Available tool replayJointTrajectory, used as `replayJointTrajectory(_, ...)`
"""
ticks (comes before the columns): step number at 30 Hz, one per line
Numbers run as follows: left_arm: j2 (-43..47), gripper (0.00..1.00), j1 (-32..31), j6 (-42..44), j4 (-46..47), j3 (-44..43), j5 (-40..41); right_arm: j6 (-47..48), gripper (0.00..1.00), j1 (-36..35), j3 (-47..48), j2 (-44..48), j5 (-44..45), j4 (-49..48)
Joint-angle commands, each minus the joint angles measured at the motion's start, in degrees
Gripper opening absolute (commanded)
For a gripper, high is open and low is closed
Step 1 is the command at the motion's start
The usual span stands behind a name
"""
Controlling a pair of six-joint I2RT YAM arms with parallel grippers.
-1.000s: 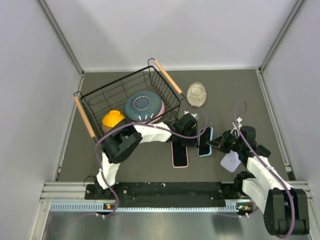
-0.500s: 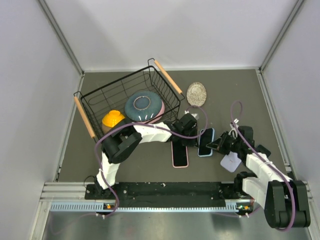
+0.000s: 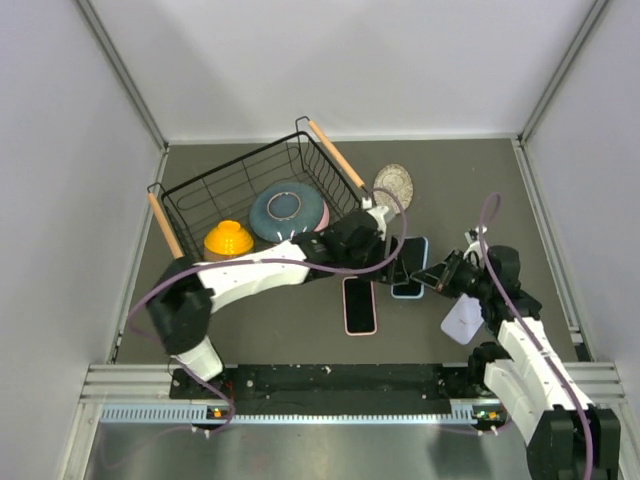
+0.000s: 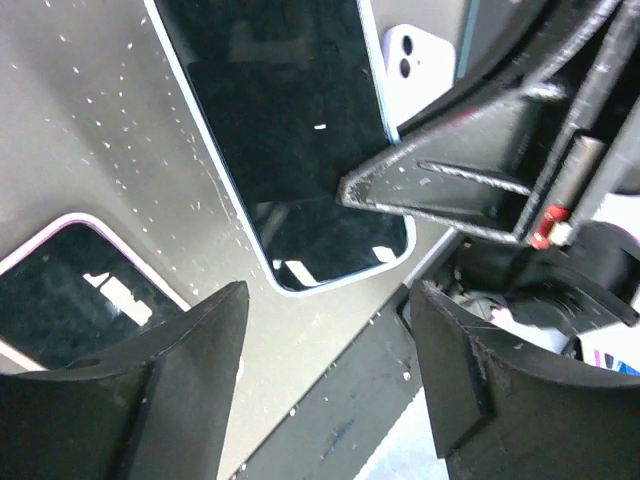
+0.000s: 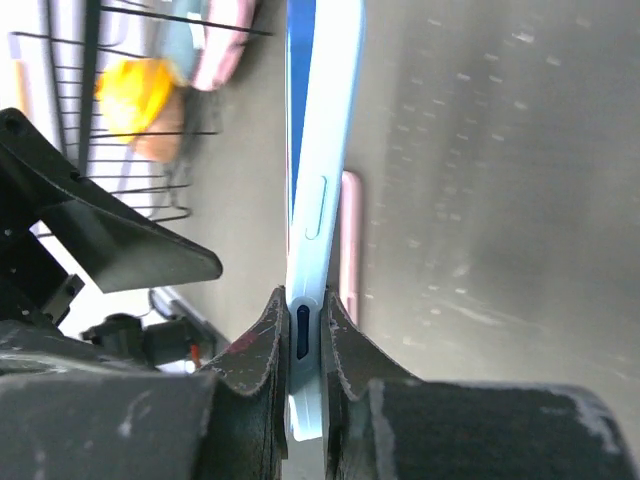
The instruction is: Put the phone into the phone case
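Note:
A dark-screened phone (image 3: 407, 262) is in a light-blue phone case (image 4: 392, 222) held up above the grey table. My right gripper (image 3: 438, 279) is shut on the case's right edge; in the right wrist view its fingers (image 5: 272, 335) pinch the pale blue rim (image 5: 318, 200) edge-on. My left gripper (image 3: 388, 250) hovers open over the phone's left side. In the left wrist view its gripper (image 4: 325, 390) has only bare table between its fingers, and the phone (image 4: 290, 140) lies just beyond them.
A second phone in a pink case (image 3: 359, 305) lies to the left of the blue one. A white phone back (image 3: 462, 320) lies under my right arm. The wire basket (image 3: 232, 176) holds a blue plate (image 3: 288, 210) and a yellow bowl (image 3: 228, 240). A round disc (image 3: 393, 186) lies behind.
My left gripper has opened and come off the phone, and its arm has swung out to the left. The right gripper keeps its grip; the blue-cased phone has moved up with it.

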State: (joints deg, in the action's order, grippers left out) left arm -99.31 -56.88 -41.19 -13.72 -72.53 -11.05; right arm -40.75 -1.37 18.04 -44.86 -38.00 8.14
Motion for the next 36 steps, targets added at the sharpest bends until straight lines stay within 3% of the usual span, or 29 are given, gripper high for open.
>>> replayJointTrajectory(1,10.4,0.74,0.7,3.3,-1.2,4.8,-0.4,-8.1,0.0,-0.2,2.2,6.5,-10.1,-12.5)
replayJointTrajectory(5,16.9,0.78,2.2,3.2,1.4,10.2,-4.7,-14.7,0.0,-0.1,1.1,11.1,-15.0,-19.5)
replayJointTrajectory(9,22.0,0.79,3.8,2.6,6.5,13.6,-9.3,-22.9,0.0,-0.2,-1.4,14.5,-17.7,-32.4)
replayJointTrajectory(14,23.6,0.77,5.7,1.8,11.0,16.2,-13.6,-33.9,0.0,-0.2,-6.7,14.8,-19.9,-49.7)
replayJointTrajectory(17,23.5,0.77,6.2,0.4,18.4,18.5,-18.3,-39.2,0.0,-0.3,-8.4,14.0,-21.1,-58.7)
replayJointTrajectory(21,21.0,0.75,6.2,-2.3,26.9,20.3,-24.3,-39.7,0.0,-0.2,-9.2,13.9,-22.1,-59.8)
replayJointTrajectory(31,17.9,0.61,6.2,-9.8,38.8,21.6,-27.9,-42.5,0.01,-1.4,-10.4,12.1,-22.9,-64.6)
replayJointTrajectory(36,15.5,0.4,6.3,-12.3,43.3,22.6,-30.3,-40.1,0.02,-2.3,-10.9,11.9,-22.0,-62.1)
